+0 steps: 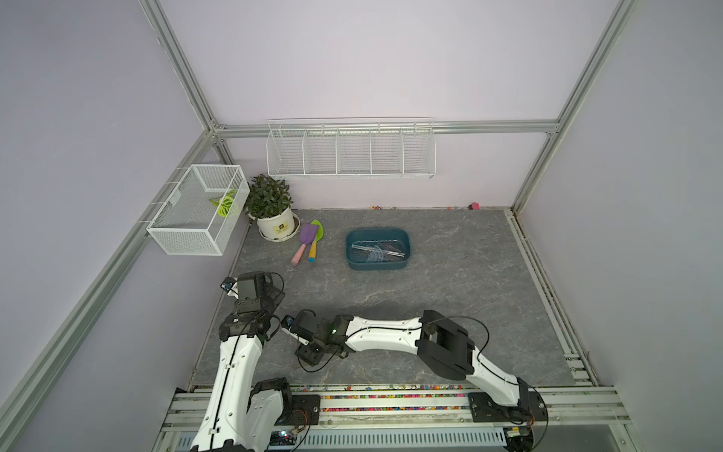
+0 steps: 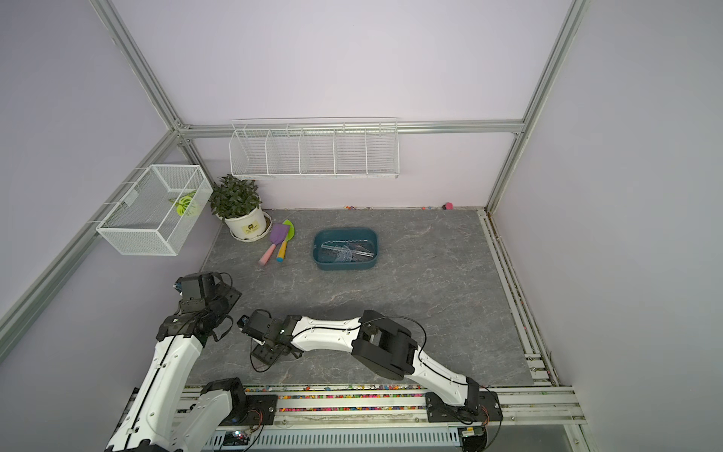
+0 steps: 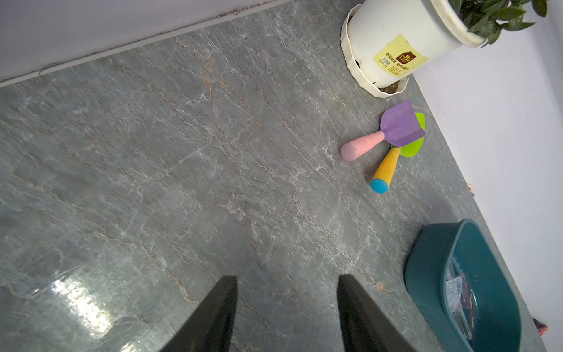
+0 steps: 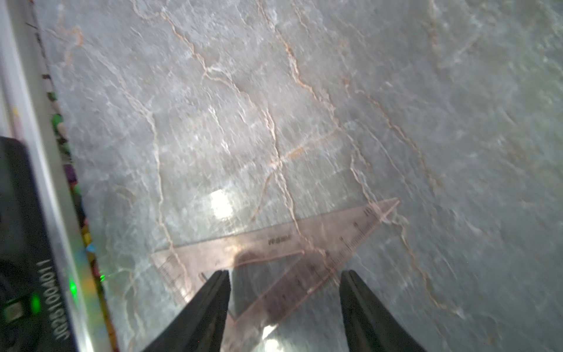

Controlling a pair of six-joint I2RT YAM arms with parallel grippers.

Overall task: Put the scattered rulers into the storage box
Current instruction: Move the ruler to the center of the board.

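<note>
The dark teal storage box (image 1: 377, 264) stands mid-table toward the back, and several see-through rulers (image 1: 377, 250) lie inside it; both top views show this. A pinkish see-through triangle ruler (image 4: 274, 248) lies flat on the table near the front rail. My right gripper (image 4: 285, 272) hangs open just over it, with one corner of the triangle between its fingers. My left gripper (image 3: 288, 277) is open over bare table at the left, nothing between its fingers. From there the storage box (image 3: 426, 274) shows with rulers (image 3: 457, 289) in it.
A potted plant (image 1: 270, 207) and two toy shovels (image 1: 307, 240) sit at the back left. A white mesh basket (image 1: 195, 211) hangs on the left wall and a long wire rack (image 1: 350, 150) on the back wall. The right arm (image 1: 383, 332) lies across the table's front.
</note>
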